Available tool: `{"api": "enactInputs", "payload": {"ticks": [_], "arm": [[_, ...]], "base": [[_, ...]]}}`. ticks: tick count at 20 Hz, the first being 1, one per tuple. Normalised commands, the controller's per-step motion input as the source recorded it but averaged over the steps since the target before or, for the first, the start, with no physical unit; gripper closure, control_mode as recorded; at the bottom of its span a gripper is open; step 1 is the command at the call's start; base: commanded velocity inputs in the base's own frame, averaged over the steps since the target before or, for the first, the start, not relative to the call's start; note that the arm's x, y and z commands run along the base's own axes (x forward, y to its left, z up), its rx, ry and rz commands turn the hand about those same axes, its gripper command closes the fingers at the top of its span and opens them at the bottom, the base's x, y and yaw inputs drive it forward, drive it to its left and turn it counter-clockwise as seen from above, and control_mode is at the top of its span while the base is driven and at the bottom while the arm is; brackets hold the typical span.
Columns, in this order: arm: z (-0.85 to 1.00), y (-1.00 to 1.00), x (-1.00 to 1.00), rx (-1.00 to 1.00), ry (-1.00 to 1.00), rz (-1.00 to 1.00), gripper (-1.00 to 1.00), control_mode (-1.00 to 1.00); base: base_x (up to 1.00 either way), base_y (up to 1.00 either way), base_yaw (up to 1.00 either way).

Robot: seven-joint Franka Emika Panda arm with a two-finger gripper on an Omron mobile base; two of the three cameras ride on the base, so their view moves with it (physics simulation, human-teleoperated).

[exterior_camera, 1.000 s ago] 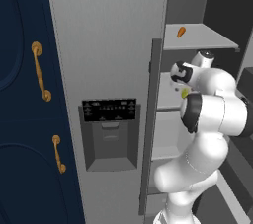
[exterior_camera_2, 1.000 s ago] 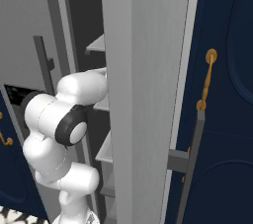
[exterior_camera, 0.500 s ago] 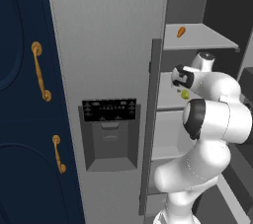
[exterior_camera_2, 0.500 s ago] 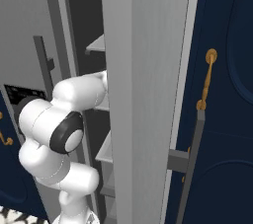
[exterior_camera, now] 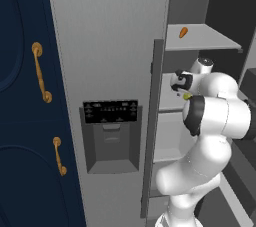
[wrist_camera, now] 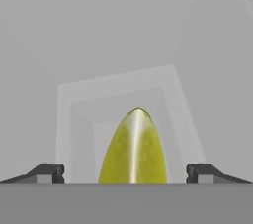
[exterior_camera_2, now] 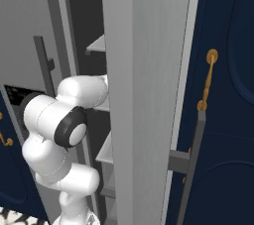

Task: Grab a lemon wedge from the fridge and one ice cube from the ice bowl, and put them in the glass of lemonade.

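A: Well, the arm is reaching into the open fridge (exterior_camera: 110,46), and in the hand view the lemon wedge (wrist_camera: 133,149) sits dead centre between the two dark fingertips (wrist_camera: 47,172), its pointed end facing away from the camera.

B: And the gripper (wrist_camera: 126,174)?

A: Its fingers stand wide apart, one on each side of the wedge, with clear gaps on both sides. Nothing is clamped yet.

B: Where does the wedge lie on its shelf?

A: From the left base view it shows as a small yellow-green speck (exterior_camera: 186,97) just beside the wrist, near the front edge of the middle shelf (exterior_camera: 169,102). The orange carrot-like piece (exterior_camera: 183,32) lies on the shelf above, set back from its front edge, well apart from the hand.

B: So what would make the grab go well?

A: Probably keeping this centring, advancing until the pads flank the wedge's thick middle, not its tapering tip, then closing evenly. A wedge that narrow could likely squirt forward if pinched near the point. Staying low to the shelf would help, though how near the fingers are to its surface cannot be told.

B: And afterwards?

A: A straight pull back out seems wise, since the open door (exterior_camera_2: 149,95) stands close beside the arm in the right base view.
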Motion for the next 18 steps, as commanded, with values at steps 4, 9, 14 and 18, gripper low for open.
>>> {"api": "enactInputs", "payload": {"ticks": [4, 9, 14, 18], "arm": [[-0.23, 0.00, 0.00, 0.03, 0.00, 0.00, -1.00, -1.00], [-0.04, 0.00, -0.09, 0.00, 0.00, 0.00, -1.00, -1.00], [-0.08, 0.00, -0.21, 0.00, 0.00, 0.00, -1.00, -1.00], [-0.15, 0.07, -0.01, 0.00, 0.00, 0.00, -1.00, -1.00]], "base": [[0.00, 0.00, 0.00], [0.00, 0.00, 0.00], [0.00, 0.00, 0.00], [0.00, 0.00, 0.00]]}}
